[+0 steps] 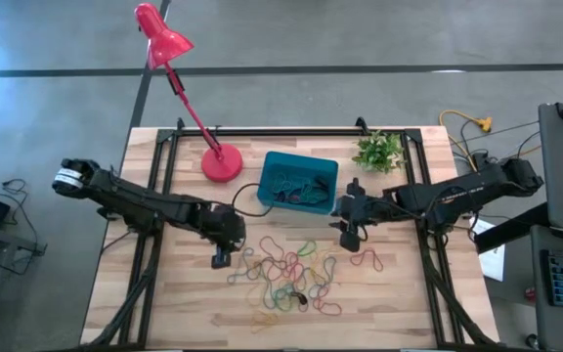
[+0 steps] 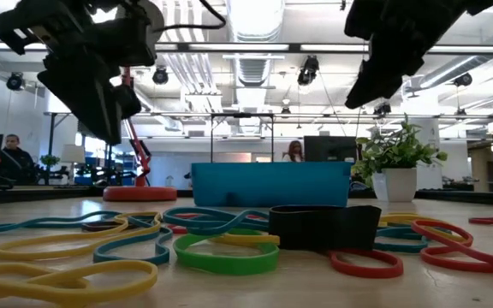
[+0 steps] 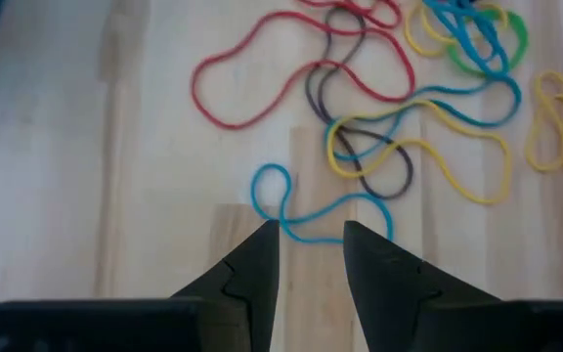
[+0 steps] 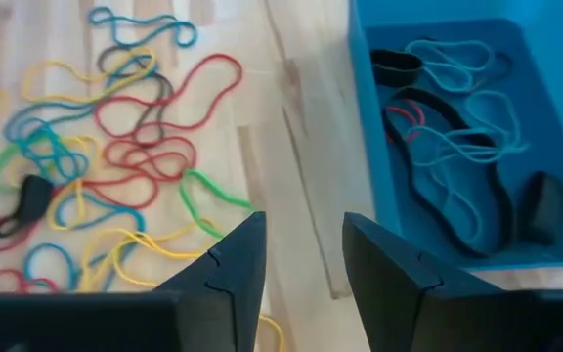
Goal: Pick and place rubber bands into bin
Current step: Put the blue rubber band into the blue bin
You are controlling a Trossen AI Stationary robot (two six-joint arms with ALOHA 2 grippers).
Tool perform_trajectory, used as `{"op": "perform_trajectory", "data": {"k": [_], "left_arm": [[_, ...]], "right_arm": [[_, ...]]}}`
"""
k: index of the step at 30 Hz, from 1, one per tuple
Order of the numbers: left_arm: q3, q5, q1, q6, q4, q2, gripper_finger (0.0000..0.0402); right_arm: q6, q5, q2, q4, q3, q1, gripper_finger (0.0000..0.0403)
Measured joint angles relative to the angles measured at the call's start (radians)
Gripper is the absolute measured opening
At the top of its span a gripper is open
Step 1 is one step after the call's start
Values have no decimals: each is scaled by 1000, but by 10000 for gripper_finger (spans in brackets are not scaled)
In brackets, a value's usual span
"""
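The rubber bands lie in a loose pile of red, yellow, green, teal and black loops on the wooden table, near the bin. The teal bin holds some black, teal and red bands. My left gripper hangs open above the pile's left edge. In the left wrist view its fingertips stand on either side of a thin teal band lying flat. My right gripper is open over bare wood just right of the bin's near corner. Both grippers are raised off the table.
A red lamp's round base stands left of the bin, its arm slanting off past the far edge. A small potted plant sits by the far right corner. A wide black band lies near the near edge. People show in the room behind.
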Motion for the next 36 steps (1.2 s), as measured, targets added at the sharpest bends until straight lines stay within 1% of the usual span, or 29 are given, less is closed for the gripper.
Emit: {"op": "perform_trajectory", "data": {"k": [2, 5, 10, 15, 24, 31, 33, 36], "left_arm": [[0, -25, -3, -4, 16, 22, 100], [0, -28, -2, -14, 29, 71, 100], [9, 15, -5, -14, 82, 188, 100], [8, 29, -10, -36, 90, 255, 100], [11, 30, -15, -68, 100, 320, 100], [11, 26, -21, -71, 109, 328, 99], [11, 23, -21, -72, 113, 328, 91], [8, 16, -21, -74, 137, 329, 69]], "right_arm": [[-2, 25, -3, -7, -1, 13, 128], [-5, 40, -6, -11, -5, 18, 129], [-8, 40, -8, -19, -9, 18, 130], [-5, 39, -10, -19, -9, 18, 129], [-4, 39, -10, -19, -9, 18, 120], [-4, 39, -10, -19, -9, 18, 118], [-4, 39, -10, -19, -9, 18, 117], [-4, 40, -10, -19, -11, 18, 112]]}}
